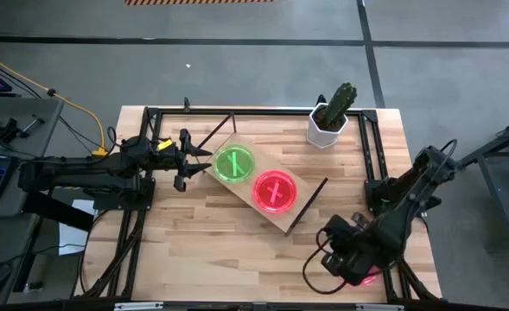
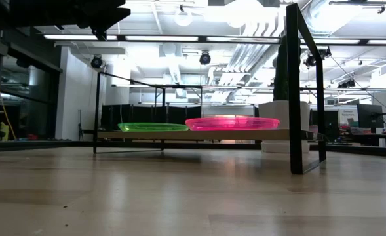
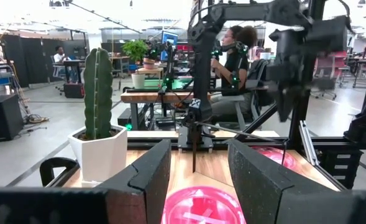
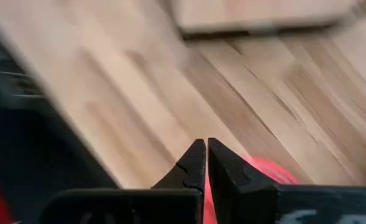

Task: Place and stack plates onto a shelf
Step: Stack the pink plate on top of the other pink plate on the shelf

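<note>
Closed on a pink plate [image 4: 265,169] at the counter's [image 1: 202,233] near right corner, the right gripper [image 4: 206,163] has stacking left to do, while green [image 1: 234,163] and pink [image 1: 275,191] stacks sit on the shelf [image 1: 256,211] beside the part-open, empty left gripper [image 1: 198,163].

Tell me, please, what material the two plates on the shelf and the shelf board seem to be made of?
Green plate and pink plate: probably translucent plastic, glossy; they glow and light passes through their rims in the low view. Shelf board: looks like light wood with a matte finish and faint grain, on thin dark wire legs, likely metal.
</note>
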{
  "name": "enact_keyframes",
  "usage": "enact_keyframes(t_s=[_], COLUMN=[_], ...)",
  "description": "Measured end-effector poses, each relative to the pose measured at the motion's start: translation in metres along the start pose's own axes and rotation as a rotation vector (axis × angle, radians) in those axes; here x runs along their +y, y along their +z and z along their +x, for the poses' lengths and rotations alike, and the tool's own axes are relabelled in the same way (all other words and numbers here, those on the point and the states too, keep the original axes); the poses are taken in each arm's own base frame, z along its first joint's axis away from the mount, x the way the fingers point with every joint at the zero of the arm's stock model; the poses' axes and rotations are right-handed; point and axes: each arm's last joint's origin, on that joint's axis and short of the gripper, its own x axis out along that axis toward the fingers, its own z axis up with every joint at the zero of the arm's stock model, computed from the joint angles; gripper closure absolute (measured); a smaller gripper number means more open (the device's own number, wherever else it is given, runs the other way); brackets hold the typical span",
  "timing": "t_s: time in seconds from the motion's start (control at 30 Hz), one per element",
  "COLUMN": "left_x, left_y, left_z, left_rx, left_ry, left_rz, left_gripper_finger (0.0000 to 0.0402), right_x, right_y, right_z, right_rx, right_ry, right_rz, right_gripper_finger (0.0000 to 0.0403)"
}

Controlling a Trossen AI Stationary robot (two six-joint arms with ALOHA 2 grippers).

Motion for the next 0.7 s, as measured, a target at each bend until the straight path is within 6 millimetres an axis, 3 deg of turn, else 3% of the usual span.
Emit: enact_keyframes(t_s=[0.27,0.53,0.7], left_x=[0.000,0.000,0.000], left_y=[0.000,0.000,0.000], left_z=[0.000,0.000,0.000], left_rx=[0.000,-0.001,-0.002], left_ry=[0.000,0.000,0.000], left_rz=[0.000,0.000,0.000], left_gripper_finger=[0.0250,0.0250,0.0250], right_x=[-0.006,-0.020,-0.028], right_y=[-0.021,-0.040,-0.048], right_z=[0.040,0.092,0.114], right_rx=[0.132,0.199,0.211], right_ry=[-0.343,-0.267,-0.248], right_rz=[0.216,0.266,0.357], right_gripper_finger=[0.0402,0.0402,0.0402])
